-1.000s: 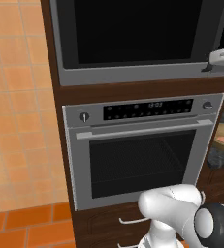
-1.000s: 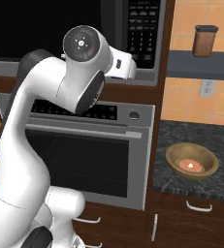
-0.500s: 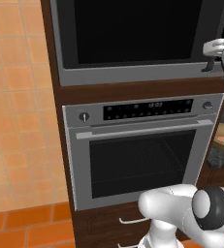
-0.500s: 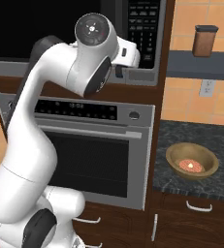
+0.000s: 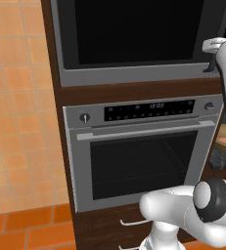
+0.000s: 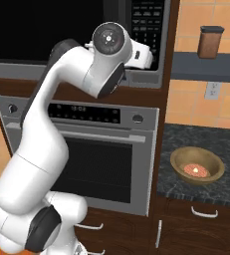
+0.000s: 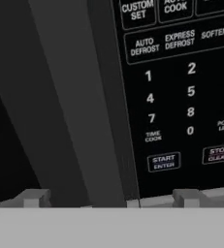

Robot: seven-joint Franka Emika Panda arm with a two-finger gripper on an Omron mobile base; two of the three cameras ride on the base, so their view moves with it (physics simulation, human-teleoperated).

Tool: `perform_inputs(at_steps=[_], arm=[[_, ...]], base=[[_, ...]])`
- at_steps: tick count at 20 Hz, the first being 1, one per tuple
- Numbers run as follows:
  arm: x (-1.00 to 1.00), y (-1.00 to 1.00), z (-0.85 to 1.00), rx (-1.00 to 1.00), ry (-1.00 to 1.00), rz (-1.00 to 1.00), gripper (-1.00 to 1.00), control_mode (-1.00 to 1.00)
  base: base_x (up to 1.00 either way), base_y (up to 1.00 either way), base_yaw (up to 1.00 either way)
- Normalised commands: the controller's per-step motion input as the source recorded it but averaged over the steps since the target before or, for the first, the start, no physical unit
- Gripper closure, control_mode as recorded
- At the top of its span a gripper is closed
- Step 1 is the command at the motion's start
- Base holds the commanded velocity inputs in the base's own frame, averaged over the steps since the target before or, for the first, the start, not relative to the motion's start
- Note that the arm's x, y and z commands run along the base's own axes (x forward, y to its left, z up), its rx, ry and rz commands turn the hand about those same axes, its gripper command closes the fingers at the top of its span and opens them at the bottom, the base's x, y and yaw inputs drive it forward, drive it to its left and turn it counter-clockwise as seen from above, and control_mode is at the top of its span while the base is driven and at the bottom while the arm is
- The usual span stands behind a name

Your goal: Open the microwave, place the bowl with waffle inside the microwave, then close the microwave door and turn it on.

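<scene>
The claw sits close against the microwave, its tips spread apart and holding nothing. The dark vertical handle stands straight ahead between them, keypad just right. The bowl with waffle rests on the tabletop well below, to its right.

The microwave sits built into the cabinet column directly above the oven. Its keypad strip runs down the right side of the microwave door, with the door handle just left of the keypad. To the right of the oven, on the counter, rests the bowl with waffle. Above it, a canister stands on a shelf.
</scene>
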Motion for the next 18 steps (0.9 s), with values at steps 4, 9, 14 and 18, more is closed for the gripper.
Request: perform_inputs(at_steps=[4, 9, 14, 18], arm=[[0.38, -0.07, -0.08, 0.03, -0.01, 0.00, -1.00, -1.00], [0.28, 0.00, -0.10, 0.00, 0.00, -0.01, 1.00, -1.00], [0.09, 0.00, 0.00, 0.01, 0.00, -0.01, 1.00, -1.00], [-0.13, 0.01, 0.00, 0.02, 0.00, 0.00, 1.00, -1.00]], base=[[0.00, 0.00, 0.00], [0.00, 0.00, 0.00], [0.00, 0.00, 0.00], [0.00, 0.00, 0.00]])
